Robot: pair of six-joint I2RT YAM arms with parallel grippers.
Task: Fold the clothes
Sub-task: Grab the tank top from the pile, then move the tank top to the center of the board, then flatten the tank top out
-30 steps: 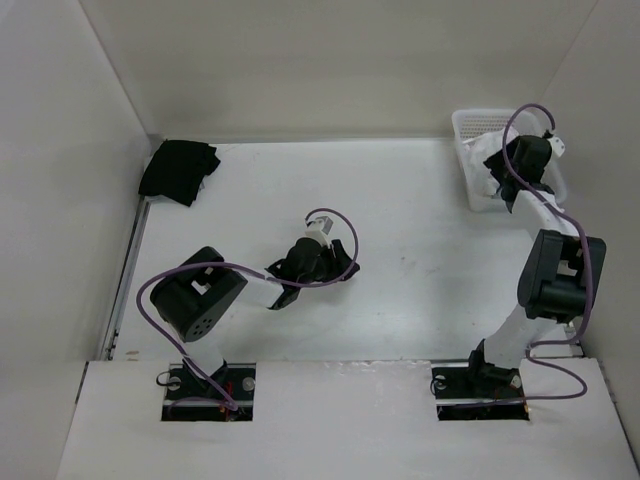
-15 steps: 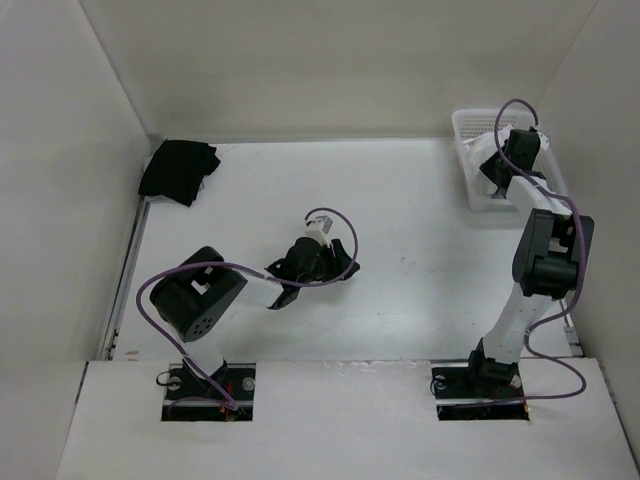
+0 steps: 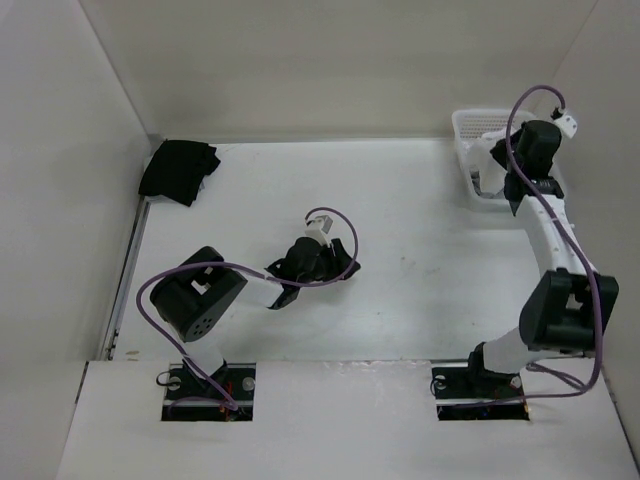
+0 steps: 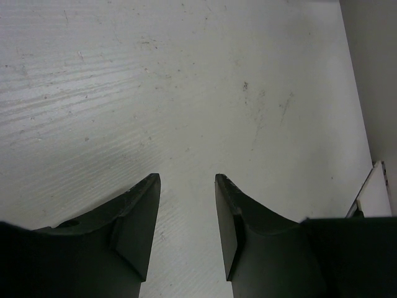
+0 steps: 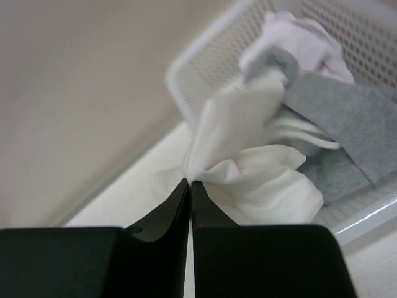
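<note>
Top external camera: mounted high, above and behind the arms, tilted down over the whole table (image 3: 420, 230). Left arm base (image 3: 190, 378) and right arm base (image 3: 485, 378) sat at the bottom edge. Distant view, little fine detail.

Left wrist camera: looked out past the left gripper (image 4: 186, 180), close over bare table, with a wall at the frame's right.

Right wrist camera: looked past the right gripper (image 5: 189, 181), very near the white top (image 5: 248, 161) and white basket (image 5: 205, 56); background was blurred.

Overlap: the top view shared the basket corner with the right wrist and mid-table with the left wrist.
</note>
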